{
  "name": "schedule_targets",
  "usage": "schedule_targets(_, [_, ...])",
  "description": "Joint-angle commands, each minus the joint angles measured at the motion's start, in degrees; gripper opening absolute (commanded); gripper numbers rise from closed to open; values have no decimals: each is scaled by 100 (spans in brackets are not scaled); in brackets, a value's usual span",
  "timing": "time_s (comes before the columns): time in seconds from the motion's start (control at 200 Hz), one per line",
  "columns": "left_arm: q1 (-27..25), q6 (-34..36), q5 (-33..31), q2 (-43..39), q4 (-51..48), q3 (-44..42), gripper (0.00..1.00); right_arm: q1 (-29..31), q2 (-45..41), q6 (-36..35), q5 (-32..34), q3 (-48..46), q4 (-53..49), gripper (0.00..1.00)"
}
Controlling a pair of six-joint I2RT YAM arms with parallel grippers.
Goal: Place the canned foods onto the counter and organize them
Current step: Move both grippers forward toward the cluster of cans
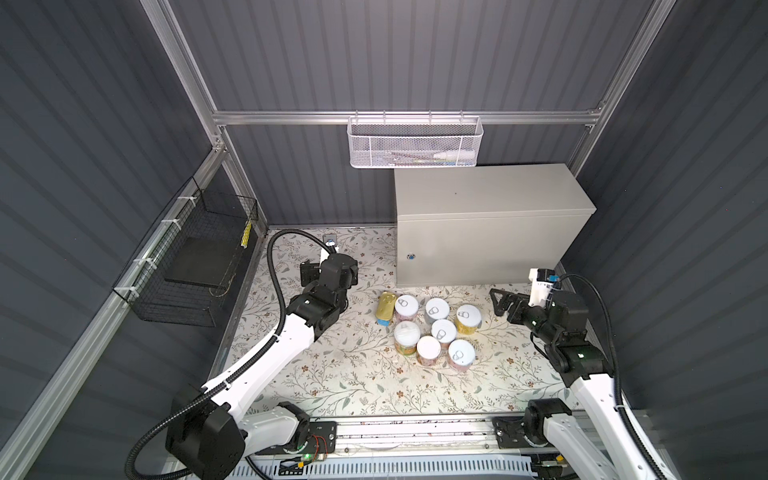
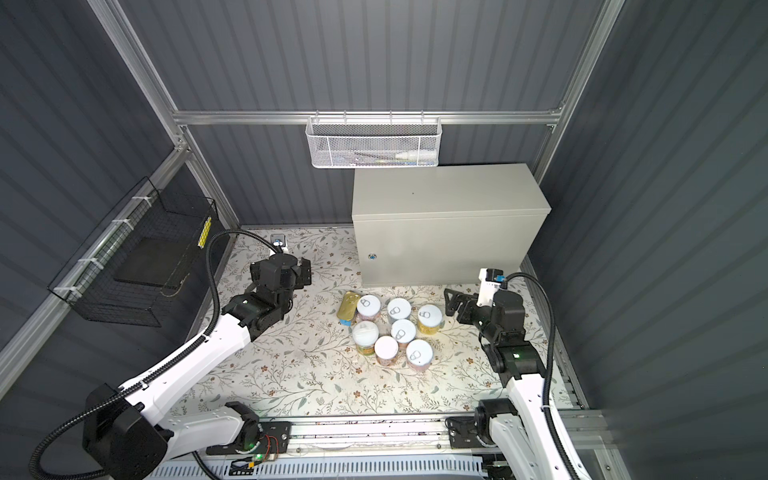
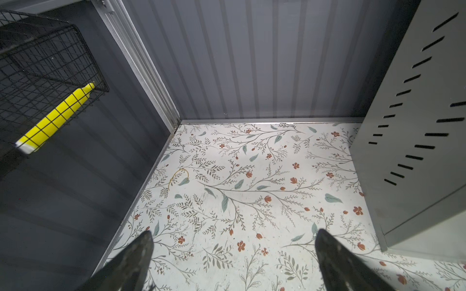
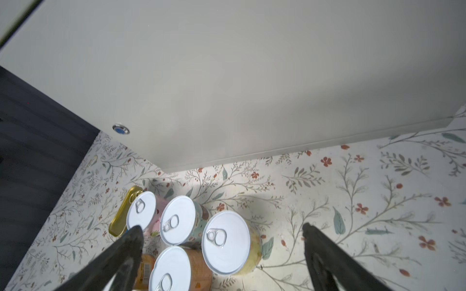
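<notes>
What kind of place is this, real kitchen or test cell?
Likely a mock pantry in a robot test cell: corrugated panel walls on aluminium framing, floral-print floor, grey metal cabinet as the counter.

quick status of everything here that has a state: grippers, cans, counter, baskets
left gripper, jaws open, empty, above the floral mat
right gripper, jaws open, empty, beside the round cans
round cans, seven, upright, clustered on the mat
gold tin, at the cluster's edge, not gripped
counter, no cans on top
white mesh basket, hanging, contents unclear
black wire basket, hanging, holds a yellow item
</notes>
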Motion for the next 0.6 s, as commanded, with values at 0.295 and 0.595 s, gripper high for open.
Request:
schedule_targets(0.295, [2,-534,1214,19,-643,-68,100,1938,141,120,1626,542,-2266,99])
schedule_targets(0.595, [-5,-924,3414,-439,-1228,-227,100,2610,398,287,1984,691,-2589,99])
